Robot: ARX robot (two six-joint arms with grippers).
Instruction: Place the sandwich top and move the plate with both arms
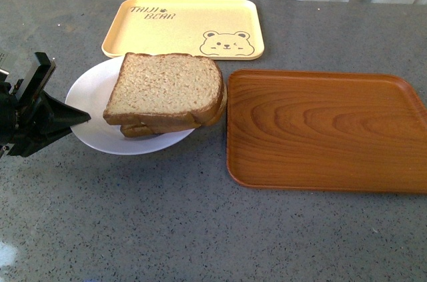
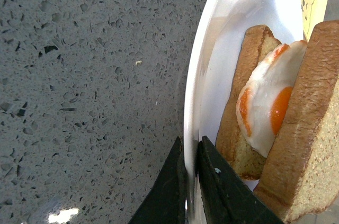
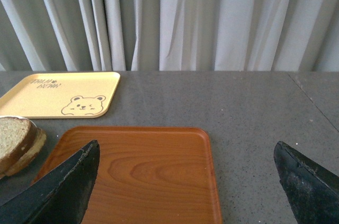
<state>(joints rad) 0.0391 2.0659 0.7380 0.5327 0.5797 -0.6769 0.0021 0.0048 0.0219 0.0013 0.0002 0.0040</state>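
Left gripper (image 1: 75,118), black and pointed, pinches the left rim of the round white plate (image 1: 87,92). Top slice (image 1: 167,85), square, speckled brown, caps the egg (image 2: 267,107) sandwich there. Right gripper (image 3: 186,144) spread wide. Glossy wooden tray (image 1: 320,129) right; yellow tray (image 1: 180,25) far.

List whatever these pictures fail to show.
Egg: hidden under the top slice in the front view; only the left wrist view shows it.
Right hand: outside the front view; its wrist view's bottom edge cuts the fingers.
Plate: part of its rim is hidden behind the top slice in the front view.
Left hand: the front view's left edge cuts its arm.
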